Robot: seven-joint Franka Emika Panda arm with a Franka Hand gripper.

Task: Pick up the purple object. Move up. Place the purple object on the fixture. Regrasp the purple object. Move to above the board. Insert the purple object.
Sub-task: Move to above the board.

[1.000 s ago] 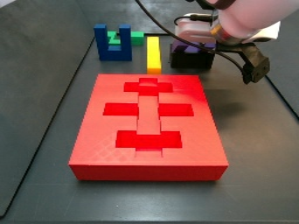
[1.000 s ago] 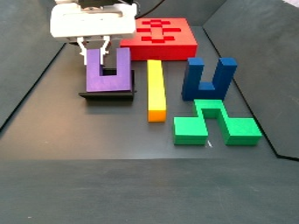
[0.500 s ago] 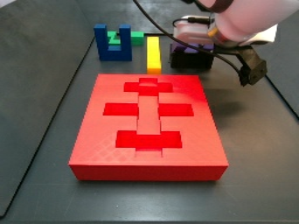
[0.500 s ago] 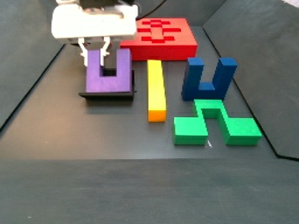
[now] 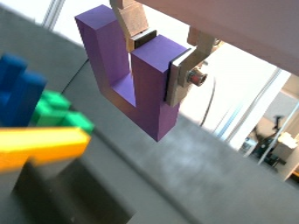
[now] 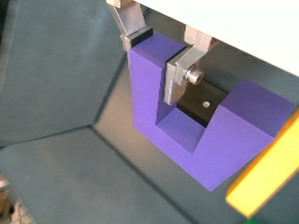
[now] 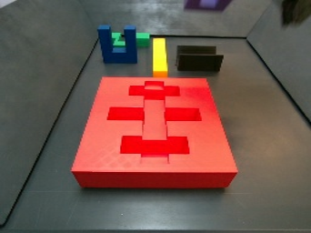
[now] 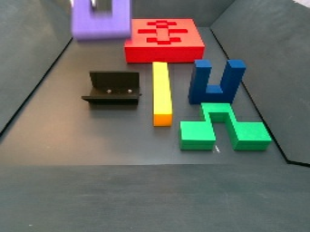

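Observation:
My gripper is shut on one prong of the purple object, a U-shaped block held with its prongs up. Both wrist views show the silver fingers clamping that prong. In both side views the purple object hangs high in the air at the frame's top edge, and the gripper itself is out of frame. The fixture stands empty on the floor below. The red board with cross-shaped cut-outs lies beside it.
A yellow bar lies next to the fixture. A dark blue U-shaped block stands past it. A green block lies near the blue one. Dark walls ring the floor.
The gripper has risen with the purple object, lifting it off the fixture and up to the top edge of the side views. The fixture now stands empty.

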